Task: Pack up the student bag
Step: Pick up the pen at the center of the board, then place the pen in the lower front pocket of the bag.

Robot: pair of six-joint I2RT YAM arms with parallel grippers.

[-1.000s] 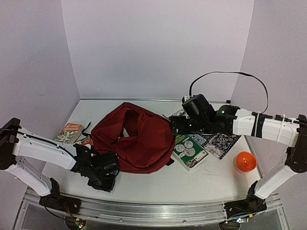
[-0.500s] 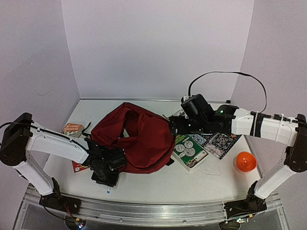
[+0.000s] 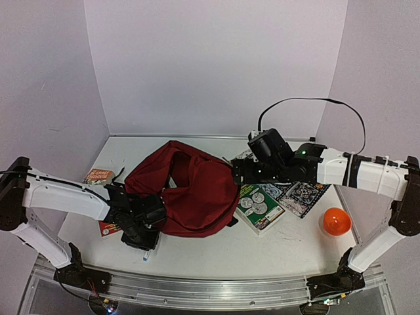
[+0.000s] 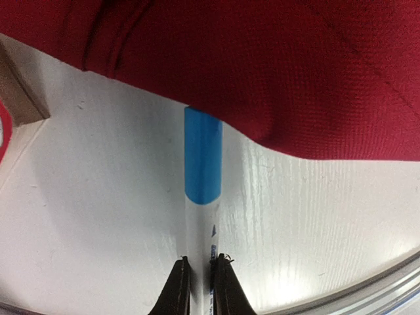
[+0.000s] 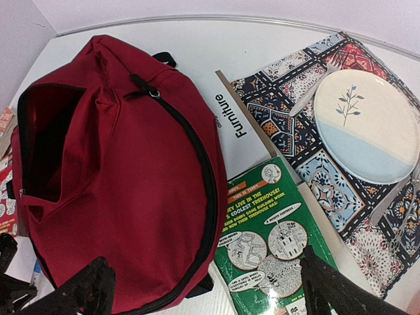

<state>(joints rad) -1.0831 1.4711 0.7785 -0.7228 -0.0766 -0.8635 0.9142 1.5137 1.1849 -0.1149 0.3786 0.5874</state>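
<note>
The student bag (image 3: 190, 190), dark red with a black zipper, lies in the middle of the table with its mouth open toward the left (image 5: 49, 141). My left gripper (image 3: 141, 237) sits low at the bag's near-left edge, shut on the white barrel of a pen (image 4: 202, 216). The pen's blue cap (image 4: 203, 154) reaches up to the bag's fabric (image 4: 295, 65). One dark fingertip (image 4: 176, 289) presses each side of the barrel. My right gripper (image 5: 210, 289) hovers open over the bag's right edge (image 5: 151, 197), holding nothing.
A green treehouse book (image 5: 275, 243) lies right of the bag on a large white "Furniture" book (image 5: 289, 125). An orange ball (image 3: 335, 222) sits far right. Two small books (image 3: 98, 176) (image 3: 108, 228) lie left of the bag. The table's metal front edge (image 4: 394, 289) is close.
My left gripper's jaws have closed on the pen, and the arm has shifted slightly left along the bag's near edge. The right arm has stayed still.
</note>
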